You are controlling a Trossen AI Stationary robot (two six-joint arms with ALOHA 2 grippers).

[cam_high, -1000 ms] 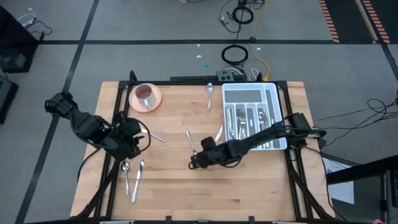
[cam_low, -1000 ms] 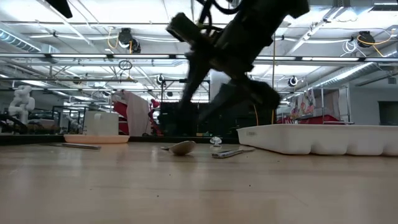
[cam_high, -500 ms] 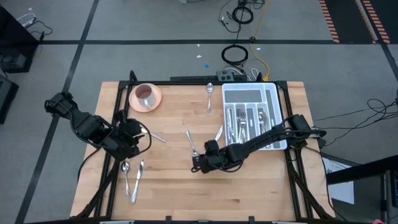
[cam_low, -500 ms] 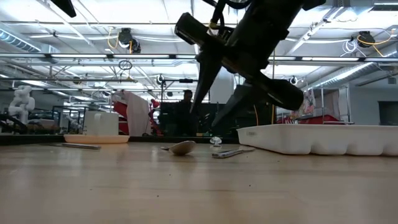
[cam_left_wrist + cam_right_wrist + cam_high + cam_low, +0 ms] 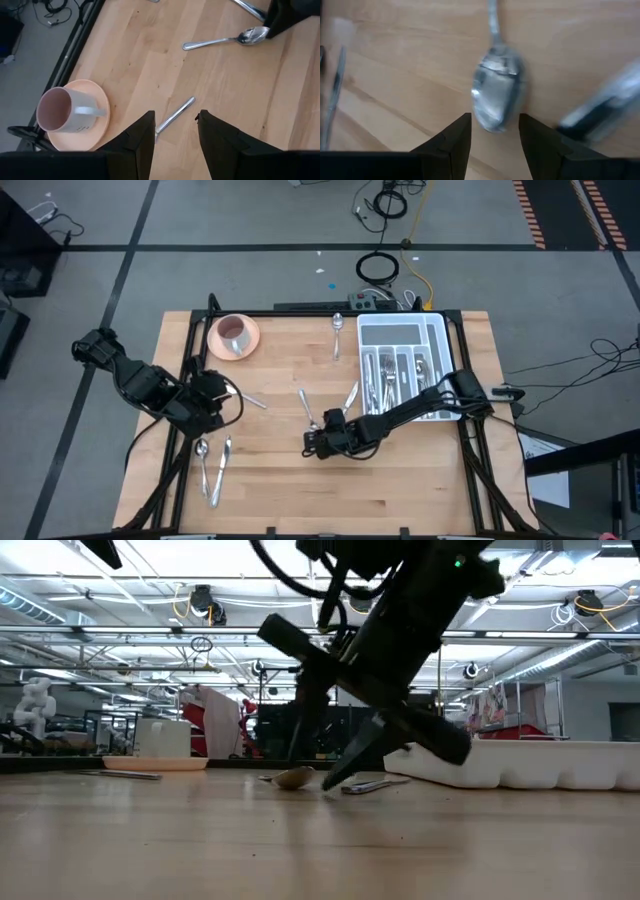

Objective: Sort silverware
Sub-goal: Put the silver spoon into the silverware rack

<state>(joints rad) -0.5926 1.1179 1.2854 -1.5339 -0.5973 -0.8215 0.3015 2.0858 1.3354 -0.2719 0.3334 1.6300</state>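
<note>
The silverware lies scattered on the wooden table. A spoon lies at mid-table, its bowl toward the near edge. My right gripper is low over the table, open, slanting down, with its fingers on either side of the bowl's tip; I see no touch. My left gripper hovers open at the table's left over a slim metal piece. More pieces lie near the left front, by the tray, at the far edge, and inside the white tray.
A pink saucer with a cup stands at the far left. The white compartmented tray fills the far right corner. Bare wood lies along the near edge.
My right gripper has sunk toward the table and rolled about its own line. Its fingertips have come down around the mid-table spoon's bowl. The spoon has stayed where it was.
</note>
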